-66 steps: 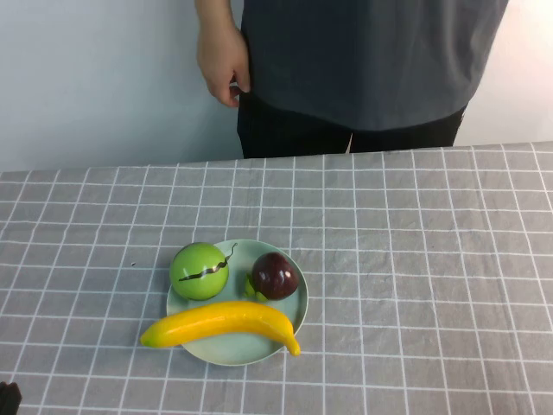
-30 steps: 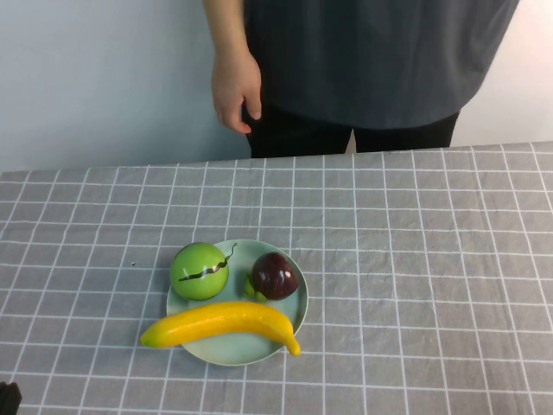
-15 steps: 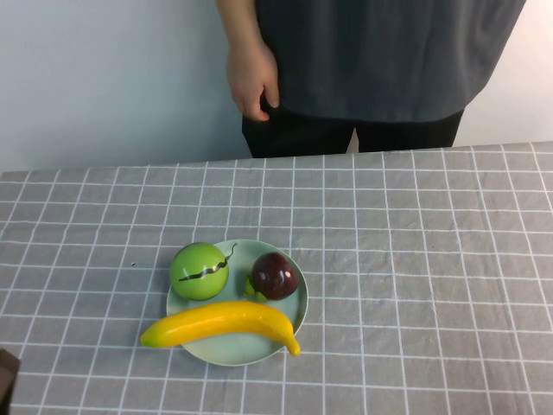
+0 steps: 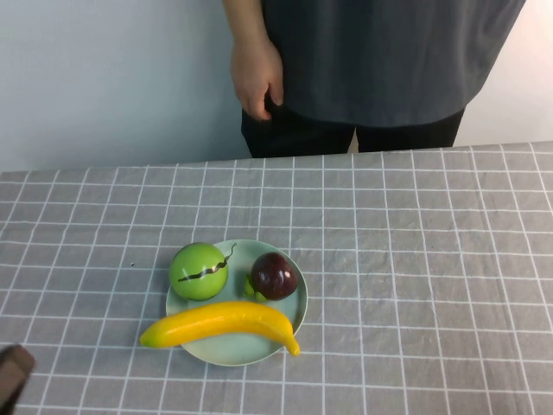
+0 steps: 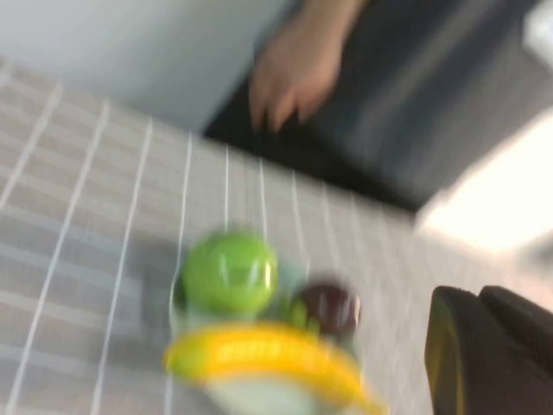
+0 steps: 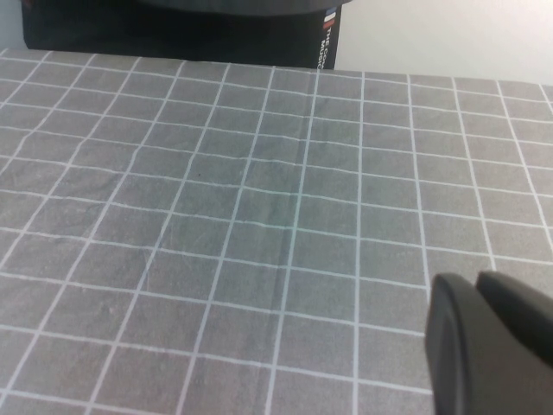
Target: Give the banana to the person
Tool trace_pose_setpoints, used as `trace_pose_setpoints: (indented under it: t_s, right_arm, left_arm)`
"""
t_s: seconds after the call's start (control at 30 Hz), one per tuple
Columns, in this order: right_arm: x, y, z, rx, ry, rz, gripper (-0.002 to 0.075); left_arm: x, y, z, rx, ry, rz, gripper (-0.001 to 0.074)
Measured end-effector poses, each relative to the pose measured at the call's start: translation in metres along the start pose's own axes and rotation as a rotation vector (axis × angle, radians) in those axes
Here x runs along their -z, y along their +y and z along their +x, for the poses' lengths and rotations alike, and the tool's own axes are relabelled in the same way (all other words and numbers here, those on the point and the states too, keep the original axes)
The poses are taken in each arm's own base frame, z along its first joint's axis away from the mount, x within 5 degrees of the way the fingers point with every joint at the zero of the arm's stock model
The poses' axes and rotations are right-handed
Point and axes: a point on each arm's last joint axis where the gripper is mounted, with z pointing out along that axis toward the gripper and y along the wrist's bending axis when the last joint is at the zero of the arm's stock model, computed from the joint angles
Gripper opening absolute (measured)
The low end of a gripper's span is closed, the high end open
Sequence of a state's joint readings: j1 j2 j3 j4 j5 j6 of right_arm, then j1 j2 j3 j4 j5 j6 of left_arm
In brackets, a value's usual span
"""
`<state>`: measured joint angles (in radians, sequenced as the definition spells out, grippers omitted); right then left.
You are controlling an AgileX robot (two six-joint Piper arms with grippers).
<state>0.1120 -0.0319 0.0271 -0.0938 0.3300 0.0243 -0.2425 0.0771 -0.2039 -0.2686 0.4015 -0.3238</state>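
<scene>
- Jaws of the left gripper (image 4: 10, 370) poke in at the table's (image 4: 432, 259) near left corner, farther in than before; they are shut on nothing.
- Right gripper (image 6: 492, 346) over bare cloth; also shut on nothing.
- Banana (image 4: 220, 322) lies across the plate's (image 4: 298, 316) near rim, beside green apple (image 4: 199, 271) and dark red fruit (image 4: 275, 276).
- Person (image 4: 389, 60) stands behind the far edge, hand (image 4: 257, 73) hanging.

**Banana on plate, person standing behind table**

A long, curved, glossy yellow banana (image 4: 220, 323) lies flat across the near edge of its plate, lower left of centre. The person in a dark grey T-shirt (image 4: 389, 56) stands at top, bare hand (image 4: 256, 76) hanging down.
</scene>
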Motion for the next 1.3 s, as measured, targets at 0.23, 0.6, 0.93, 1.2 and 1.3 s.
trace_pose_setpoints:
  t_s: [0.23, 0.6, 0.93, 1.2, 1.3]
  right_arm:
    - [0.0, 0.0, 0.0, 0.0, 0.0, 0.0, -0.0009]
    - [0.0, 0.0, 0.0, 0.0, 0.0, 0.0, -0.0009]
    - [0.0, 0.0, 0.0, 0.0, 0.0, 0.0, -0.0009]
    - [0.0, 0.0, 0.0, 0.0, 0.0, 0.0, -0.0009]
    - [0.0, 0.0, 0.0, 0.0, 0.0, 0.0, -0.0009]
  left_arm:
    - [-0.014, -0.037, -0.04, -0.405, 0.521, -0.047, -0.0004]
    - [-0.11, -0.067, -0.071, -0.79, 0.996, 0.154, -0.0004]
    - [-0.192, -0.081, -0.033, -1.05, 1.183, 0.288, -0.0003]
    - [-0.242, -0.057, 0.006, -1.198, 1.23, 0.313, 0.0326]
    - [-0.259, -0.047, 0.017, -1.254, 1.221, 0.294, 0.0428]
